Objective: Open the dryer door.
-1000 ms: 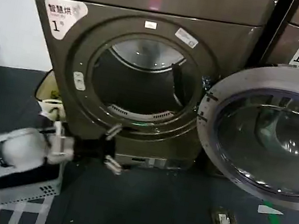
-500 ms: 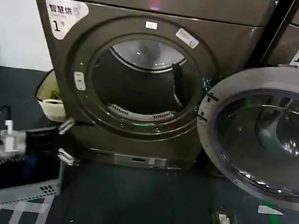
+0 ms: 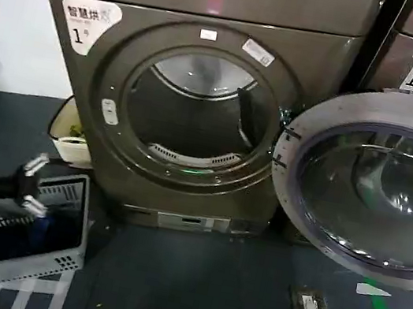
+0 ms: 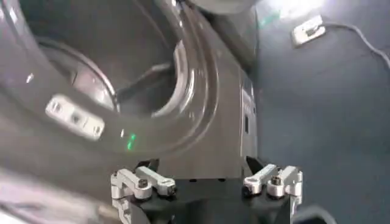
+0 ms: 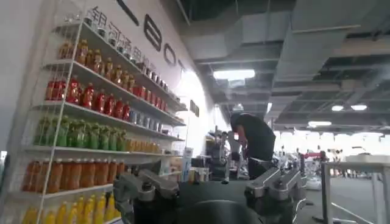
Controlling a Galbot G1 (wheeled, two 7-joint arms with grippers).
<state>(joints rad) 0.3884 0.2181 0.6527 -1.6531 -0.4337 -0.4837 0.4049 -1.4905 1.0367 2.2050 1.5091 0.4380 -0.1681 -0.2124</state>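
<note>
One door (image 3: 374,180) is seen swung fully aside on its hinge to the right of the dryer (image 3: 191,104), so the drum opening is exposed and the opening step is judged done. The left tool (image 3: 32,184) is held low at the left above a grey basket (image 3: 52,259), released and empty. The right tool (image 5: 210,185) is parked, jaws spread. Only withdrawal is judged to be called for.

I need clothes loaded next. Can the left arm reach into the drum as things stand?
Probably yes. The dryer door hangs swung wide to the right, leaving the drum opening unblocked. The left gripper, open and empty, sits low over the laundry basket, with bare floor between it and the dryer.
</note>
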